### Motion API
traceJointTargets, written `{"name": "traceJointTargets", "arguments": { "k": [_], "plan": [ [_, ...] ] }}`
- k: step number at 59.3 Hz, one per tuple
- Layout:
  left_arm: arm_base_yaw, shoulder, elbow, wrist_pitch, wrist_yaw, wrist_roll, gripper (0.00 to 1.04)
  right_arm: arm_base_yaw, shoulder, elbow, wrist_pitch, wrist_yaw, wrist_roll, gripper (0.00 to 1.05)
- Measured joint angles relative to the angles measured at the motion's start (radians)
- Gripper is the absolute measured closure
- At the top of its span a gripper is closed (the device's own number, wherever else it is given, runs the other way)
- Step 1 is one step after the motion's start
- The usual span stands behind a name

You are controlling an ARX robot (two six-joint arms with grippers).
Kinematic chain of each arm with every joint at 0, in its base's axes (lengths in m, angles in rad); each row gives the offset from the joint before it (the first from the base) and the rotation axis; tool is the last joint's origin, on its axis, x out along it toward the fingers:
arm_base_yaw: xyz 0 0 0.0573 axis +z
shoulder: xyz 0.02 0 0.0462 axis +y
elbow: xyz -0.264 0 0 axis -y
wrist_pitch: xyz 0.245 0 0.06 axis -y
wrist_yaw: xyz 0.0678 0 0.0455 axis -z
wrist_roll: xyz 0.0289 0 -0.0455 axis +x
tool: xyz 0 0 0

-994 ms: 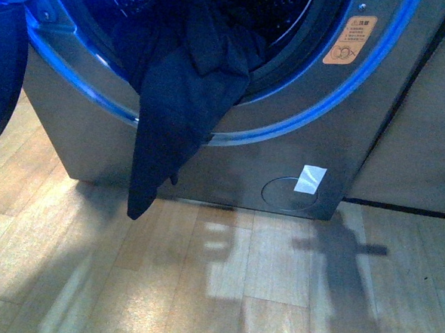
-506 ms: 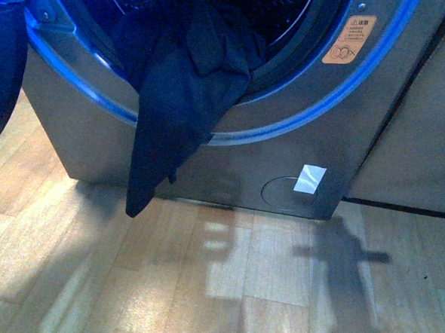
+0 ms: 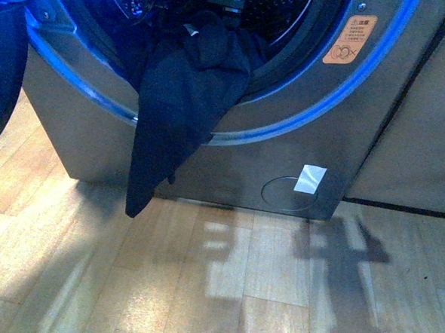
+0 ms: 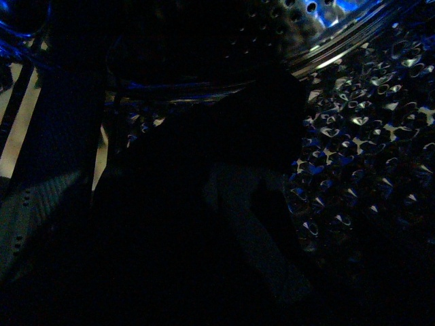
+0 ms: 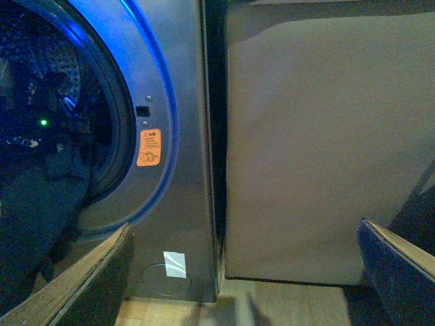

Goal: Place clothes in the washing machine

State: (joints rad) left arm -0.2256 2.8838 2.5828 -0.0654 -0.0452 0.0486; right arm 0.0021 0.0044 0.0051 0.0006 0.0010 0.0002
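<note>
Two wide-spread tan fingers of right gripper nearest, empty, aimed at machine front. Beyond, pale wood-plank floor. Then dark navy limp garment draped over porthole lip of grey metallic front-loading washing machine, tail hanging down toward floor, upper part inside perforated steel drum. Left gripper state: cannot tell, wrist view too dark.

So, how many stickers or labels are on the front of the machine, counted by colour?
Orange: 1, the warning sticker
White: 1, the small label on the washing machine
Total: 2
</note>
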Motion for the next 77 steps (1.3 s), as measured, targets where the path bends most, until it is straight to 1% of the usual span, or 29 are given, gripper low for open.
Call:
{"name": "traceJointTargets", "arguments": {
  "k": [2,3,6,9,31,39,46,50,54,65,66,67,68,70,72,73,77],
  "plan": [
    [-0.001,-0.048,-0.086,0.037,0.0,0.0,0.06,0.0,0.0,0.0,0.0,0.0,0.0,0.07],
    [-0.001,-0.095,-0.166,0.069,0.005,0.0,0.07,0.0,0.0,0.0,0.0,0.0,0.0,0.07],
    [-0.002,-0.193,-0.317,0.133,0.02,-0.003,0.07,0.0,0.0,0.0,0.0,0.0,0.0,0.07],
    [-0.004,-0.27,-0.429,0.181,0.022,-0.003,0.07,0.0,0.0,0.0,0.0,0.0,0.0,0.07],
    [-0.035,-0.7,-1.125,0.476,0.076,-0.001,0.07,0.0,0.0,0.0,0.0,0.0,0.0,0.07],
    [-0.05,-0.861,-1.34,0.546,0.099,0.0,0.07,0.0,0.0,0.0,0.0,0.0,0.0,0.07],
    [-0.048,-1.043,-1.501,0.557,0.116,0.001,0.07,0.0,0.0,0.0,0.0,0.0,0.0,0.07],
    [-0.042,-1.133,-1.562,0.55,0.126,0.002,0.07,0.0,0.0,0.0,0.0,0.0,0.0,0.07],
    [-0.031,-1.282,-1.639,0.536,0.15,0.001,0.07,0.0,0.0,0.0,0.0,0.0,0.0,0.07],
    [-0.01,-1.603,-1.759,0.481,0.174,-0.005,0.07,0.0,0.0,0.0,0.0,0.0,0.0,0.07],
    [-0.015,-1.639,-1.776,0.474,0.133,-0.007,0.09,0.0,0.0,0.0,0.0,0.0,0.0,0.07],
    [-0.02,-1.676,-1.794,0.461,0.067,-0.017,0.12,0.0,0.0,0.0,0.0,0.0,0.0,0.07],
    [-0.02,-1.695,-1.805,0.454,0.037,-0.019,0.14,0.0,0.0,0.0,0.0,0.0,0.0,0.07],
    [-0.02,-1.783,-1.861,0.42,-0.071,-0.026,0.21,0.0,0.0,0.0,0.0,0.0,0.0,0.07],
    [-0.013,-1.894,-1.945,0.389,-0.145,-0.031,0.3,0.0,0.0,0.0,0.0,0.0,0.0,0.07],
    [-0.007,-1.936,-1.978,0.39,-0.157,-0.032,0.34,0.0,0.0,0.0,0.0,0.001,0.0,0.07],
    [0.03,-2.065,-2.098,0.418,-0.15,-0.041,0.51,0.0,0.0,0.0,0.0,0.0,0.0,0.07]
  ]
}}
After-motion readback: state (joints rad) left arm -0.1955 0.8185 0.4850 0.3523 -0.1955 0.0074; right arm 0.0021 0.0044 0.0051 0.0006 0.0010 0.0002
